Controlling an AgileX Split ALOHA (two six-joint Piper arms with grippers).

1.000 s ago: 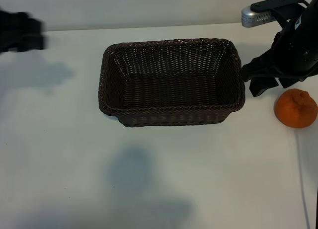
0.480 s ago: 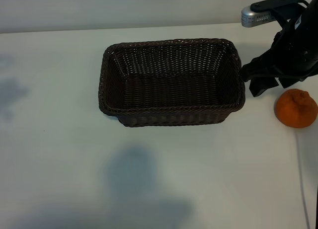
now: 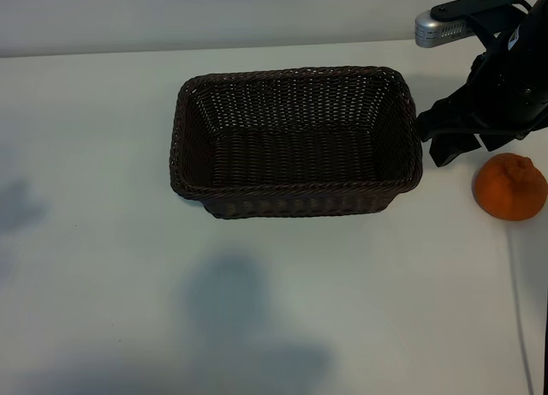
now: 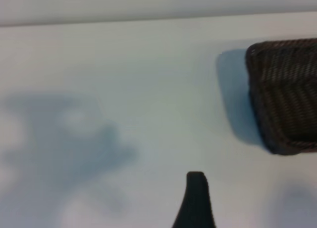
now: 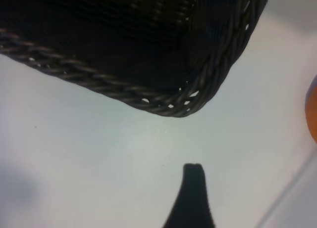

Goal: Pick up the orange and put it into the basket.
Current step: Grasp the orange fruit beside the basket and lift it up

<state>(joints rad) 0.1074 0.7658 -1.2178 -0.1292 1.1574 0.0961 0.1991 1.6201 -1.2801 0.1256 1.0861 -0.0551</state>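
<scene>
One orange point(image 3: 510, 186) sits untouched near the tabletop's point(image 3: 103, 241) right edge in my exterior view, outside the empty basket point(image 3: 295, 196); the right gripper point(image 3: 447, 136) hangs between them, jaws released. Left wrist view shows the basket's end; right wrist view its corner, the orange beside it, so everything remains.

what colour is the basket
Dark brown woven wicker basket, with a braided rim; it shows best in the exterior view.

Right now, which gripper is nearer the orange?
Right. The right gripper hangs open beside the basket, just up and left of the orange, not touching it. The left gripper is out of the exterior view, off to the basket's left.
</scene>
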